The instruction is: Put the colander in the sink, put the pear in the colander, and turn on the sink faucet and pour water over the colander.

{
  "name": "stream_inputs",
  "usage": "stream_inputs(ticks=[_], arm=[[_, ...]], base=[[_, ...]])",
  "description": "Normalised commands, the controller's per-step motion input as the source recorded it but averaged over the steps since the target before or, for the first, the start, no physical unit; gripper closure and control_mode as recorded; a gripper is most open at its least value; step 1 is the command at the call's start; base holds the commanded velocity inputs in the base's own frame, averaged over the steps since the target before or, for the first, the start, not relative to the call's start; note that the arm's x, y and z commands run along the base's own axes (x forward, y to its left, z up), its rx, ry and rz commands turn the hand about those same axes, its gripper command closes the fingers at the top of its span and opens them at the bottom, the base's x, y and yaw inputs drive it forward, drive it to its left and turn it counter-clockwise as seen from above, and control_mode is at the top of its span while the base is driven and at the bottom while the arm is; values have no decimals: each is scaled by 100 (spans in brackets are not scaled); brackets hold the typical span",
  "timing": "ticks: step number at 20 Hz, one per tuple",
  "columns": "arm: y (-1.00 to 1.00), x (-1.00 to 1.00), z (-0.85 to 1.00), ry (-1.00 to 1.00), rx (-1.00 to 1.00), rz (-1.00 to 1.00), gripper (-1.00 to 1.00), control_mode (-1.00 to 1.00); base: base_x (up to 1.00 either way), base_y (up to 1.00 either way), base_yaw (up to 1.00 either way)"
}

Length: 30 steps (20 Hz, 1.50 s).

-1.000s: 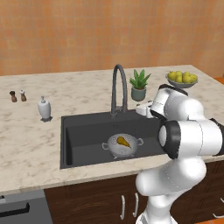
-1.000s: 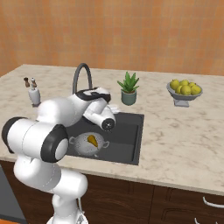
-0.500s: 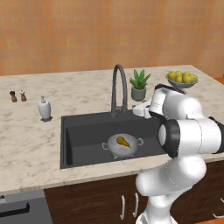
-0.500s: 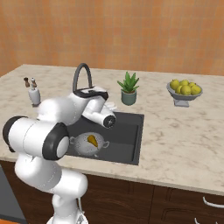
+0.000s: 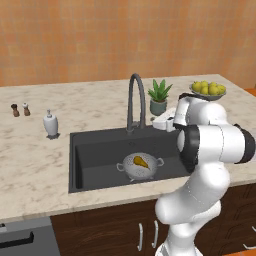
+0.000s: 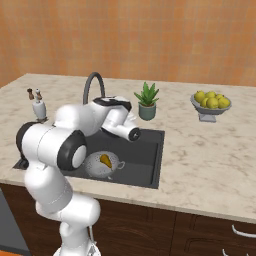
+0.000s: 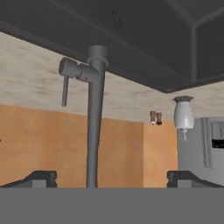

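The silver colander rests on the floor of the dark sink, and the yellow-orange pear lies inside it; both also show from the right, colander and pear. The dark gooseneck faucet stands at the sink's back edge, and no water runs from it. My gripper hovers just right of the faucet's base, apart from it. In the hand view the gripper is open and holds nothing. It faces the faucet's stem and side lever.
A potted plant stands right behind my hand. A grey pedestal bowl of yellow-green fruit sits at the far right. A white soap dispenser and two small shakers stand left of the sink.
My hand has edged slightly left, toward the faucet's base. The colander and the pear have not moved.
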Motion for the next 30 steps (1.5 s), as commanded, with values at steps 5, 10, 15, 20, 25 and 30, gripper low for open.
stream_inputs(ticks=[5,10,15,20,25,30], arm=[[15,33,-27,-2,0,6,-100,-100],[20,39,-44,0,0,5,-100,-100],[14,49,-21,0,0,2,-100,-100],[7,57,-6,0,0,1,-100,-100],[4,54,-5,0,0,0,-100,-100],[3,52,-22,0,0,0,-100,-100]], base=[[0,0,0],[0,0,0],[0,0,0],[0,0,0],[0,0,0],[0,0,0]])
